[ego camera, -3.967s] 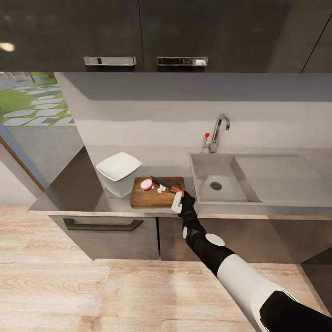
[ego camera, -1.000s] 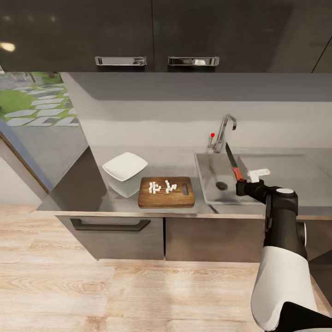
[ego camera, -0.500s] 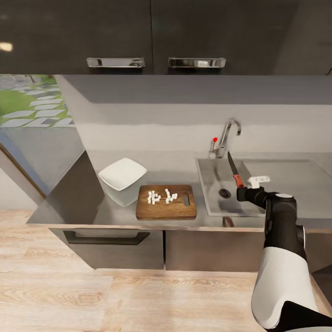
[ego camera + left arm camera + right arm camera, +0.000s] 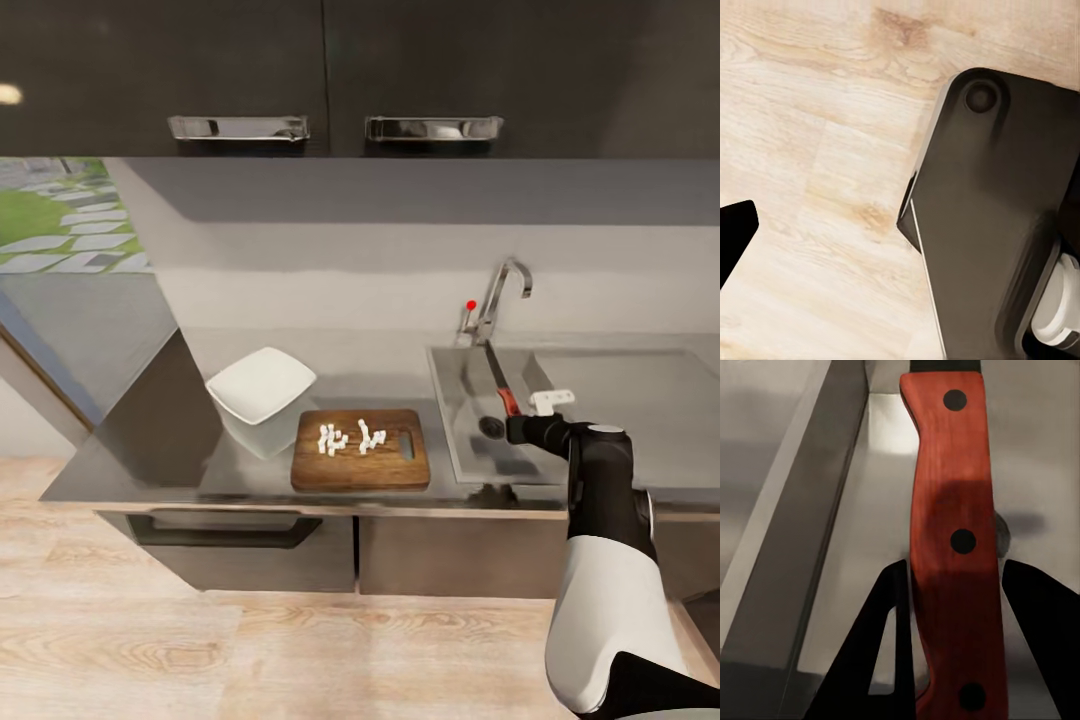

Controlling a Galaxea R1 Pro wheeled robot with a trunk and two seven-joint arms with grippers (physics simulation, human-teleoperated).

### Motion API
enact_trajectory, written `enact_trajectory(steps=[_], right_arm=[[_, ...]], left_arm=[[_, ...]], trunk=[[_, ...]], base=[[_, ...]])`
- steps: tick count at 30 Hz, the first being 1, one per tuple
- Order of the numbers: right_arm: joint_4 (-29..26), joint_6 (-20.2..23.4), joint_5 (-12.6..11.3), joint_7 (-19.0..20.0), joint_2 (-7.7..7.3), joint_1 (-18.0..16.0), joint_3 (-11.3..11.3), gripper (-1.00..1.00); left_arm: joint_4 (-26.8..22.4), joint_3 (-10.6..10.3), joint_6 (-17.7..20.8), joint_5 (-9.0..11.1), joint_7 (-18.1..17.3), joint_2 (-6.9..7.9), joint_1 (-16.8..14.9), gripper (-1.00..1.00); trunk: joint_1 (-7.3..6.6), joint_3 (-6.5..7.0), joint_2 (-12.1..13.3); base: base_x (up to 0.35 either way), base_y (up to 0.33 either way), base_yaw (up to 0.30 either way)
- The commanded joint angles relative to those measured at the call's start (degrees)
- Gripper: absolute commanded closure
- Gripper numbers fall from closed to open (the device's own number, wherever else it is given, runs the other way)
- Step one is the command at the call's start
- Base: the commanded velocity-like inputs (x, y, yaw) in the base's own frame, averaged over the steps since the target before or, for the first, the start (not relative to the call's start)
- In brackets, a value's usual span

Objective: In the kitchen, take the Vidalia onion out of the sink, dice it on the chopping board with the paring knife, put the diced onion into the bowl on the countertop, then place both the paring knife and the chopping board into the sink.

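Grey counter (image 4: 180,440) carries the chopping board (image 4: 360,462) with diced Vidalia onion (image 4: 350,437), beside the bowl (image 4: 261,386). Over the sink (image 4: 610,400), the right end effector (image 4: 520,418) grips the paring knife (image 4: 498,382) by its red handle. Left end effector is empty.

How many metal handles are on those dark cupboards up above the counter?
2. One handle sits on the upper cabinets above the white bowl; the other handle is to its right, roughly above the tap.
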Motion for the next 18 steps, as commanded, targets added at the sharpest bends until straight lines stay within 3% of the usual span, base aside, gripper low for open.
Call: enact_trajectory(steps=[1, 8, 14, 18], right_arm=[[0.0, 0.1, 0.5, 0.5, 0.07, -0.1, -0.2, 1.00], [1.6, 0.1, 0.5, 0.3, 0.06, -0.1, -0.2, 1.00], [9.3, -0.5, 0.4, -6.0, -0.60, -0.1, -0.9, 1.00], [10.5, -1.6, 0.4, -7.1, -1.03, -0.1, -1.7, 1.00]], left_arm=[[-0.1, -0.5, -0.1, 0.1, 0.6, 0.04, 0.0, -1.00], [-0.1, -0.5, 0.0, 0.1, 0.6, 0.04, 0.0, -1.00], [-0.1, -0.5, -0.1, 0.1, 0.6, 0.04, 0.0, -1.00], [-0.1, -0.5, -0.1, 0.1, 0.6, 0.04, 0.0, -1.00]], trunk=[[0.06, -0.18, -0.1], [0.06, -0.83, -0.1], [0.06, -1.38, -0.1], [0.06, -1.74, -0.1]], base=[[0.312, 0.000, 0.000], [0.179, 0.000, 0.000], [0.006, 0.000, 0.000], [0.145, -0.040, 0.000]])
